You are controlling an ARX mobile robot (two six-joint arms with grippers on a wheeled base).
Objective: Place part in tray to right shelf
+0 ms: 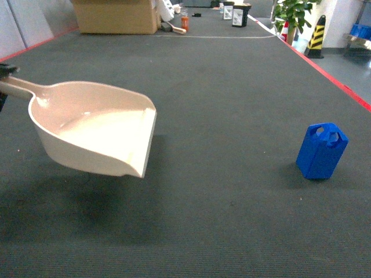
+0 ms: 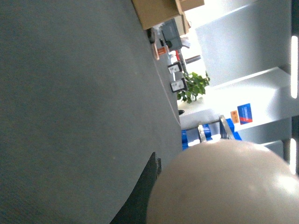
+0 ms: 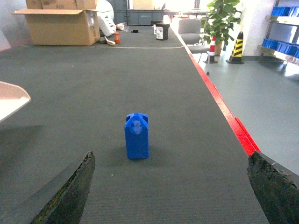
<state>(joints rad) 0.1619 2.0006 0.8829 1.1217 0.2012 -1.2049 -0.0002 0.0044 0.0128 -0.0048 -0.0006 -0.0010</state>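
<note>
- Right gripper (image 3: 170,186): two dark, rough-worn fingers (image 3: 70,193) spread wide at the bottom corners of the right wrist view, holding nothing, aimed at the part.
- Part (image 3: 137,136): small bright-blue plastic block, smooth, boxy, standing upright with round holes near its top; alone on the surface, between the spread fingers and ahead of them; well right of the tray in the head view.
- Left gripper (image 1: 4,70): only a dark sliver at the left edge of the head view, at the end of the tray's handle; cannot tell how far closed.
- Tray (image 1: 95,130): glossy cream plastic scoop, rounded back, wide flat lip facing right, raised above its shadow.
- Surface (image 1: 232,92): dark grey, fine ribbed carpet-like weave, red strip (image 3: 224,112) along its right edge.
- Beyond: cardboard box (image 1: 116,16), potted plant (image 3: 222,18), yellow-black striped cone (image 3: 235,46), grey glossy floor, blue crates (image 3: 280,11) on a rack at far right.
</note>
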